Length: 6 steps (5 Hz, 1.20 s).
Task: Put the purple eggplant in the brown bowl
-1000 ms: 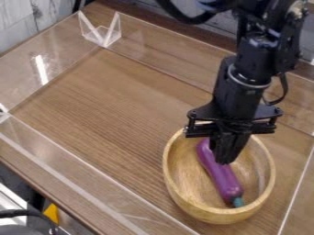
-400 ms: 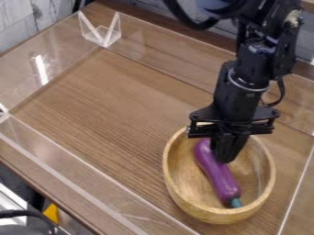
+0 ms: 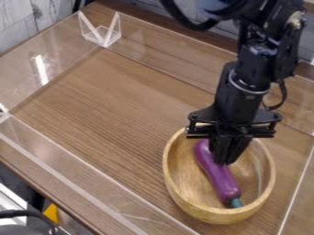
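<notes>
The brown bowl (image 3: 179, 186) stands on the wooden table at the lower right. Inside it lies the purple eggplant (image 3: 221, 176), slanting down to the right, with its teal stem tip (image 3: 238, 199) near the front rim. My black gripper (image 3: 225, 152) hangs straight down over the bowl, its fingertips at the eggplant's upper end. The fingers sit close together there, and I cannot make out whether they still clamp the eggplant or stand slightly apart from it.
Clear acrylic walls (image 3: 50, 147) fence the wooden table (image 3: 110, 101) on the left and front. A small clear stand (image 3: 101, 29) sits at the back left. The arm's black body (image 3: 258, 64) rises to the upper right.
The eggplant lies in the same spot in the bowl. The arm has shifted only very slightly, and the fingertips stay at the eggplant's upper end.
</notes>
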Each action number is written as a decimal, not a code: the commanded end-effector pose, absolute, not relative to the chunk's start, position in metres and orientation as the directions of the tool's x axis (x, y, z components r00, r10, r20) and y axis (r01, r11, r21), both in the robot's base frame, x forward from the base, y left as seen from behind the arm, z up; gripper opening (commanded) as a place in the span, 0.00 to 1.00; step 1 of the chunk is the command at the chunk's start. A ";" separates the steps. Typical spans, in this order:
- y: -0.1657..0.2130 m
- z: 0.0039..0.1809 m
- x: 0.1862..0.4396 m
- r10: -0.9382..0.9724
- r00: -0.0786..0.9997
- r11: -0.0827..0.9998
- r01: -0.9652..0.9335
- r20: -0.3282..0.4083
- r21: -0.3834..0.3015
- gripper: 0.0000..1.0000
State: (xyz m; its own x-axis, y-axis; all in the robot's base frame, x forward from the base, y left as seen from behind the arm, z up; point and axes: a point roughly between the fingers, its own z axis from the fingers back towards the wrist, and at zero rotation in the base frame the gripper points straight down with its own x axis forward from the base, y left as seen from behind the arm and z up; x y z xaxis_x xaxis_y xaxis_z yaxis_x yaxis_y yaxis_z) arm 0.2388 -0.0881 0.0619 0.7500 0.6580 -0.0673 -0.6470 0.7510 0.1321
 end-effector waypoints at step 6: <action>-0.104 0.050 0.238 0.516 0.855 0.854 -0.510 -0.042 0.107 0.00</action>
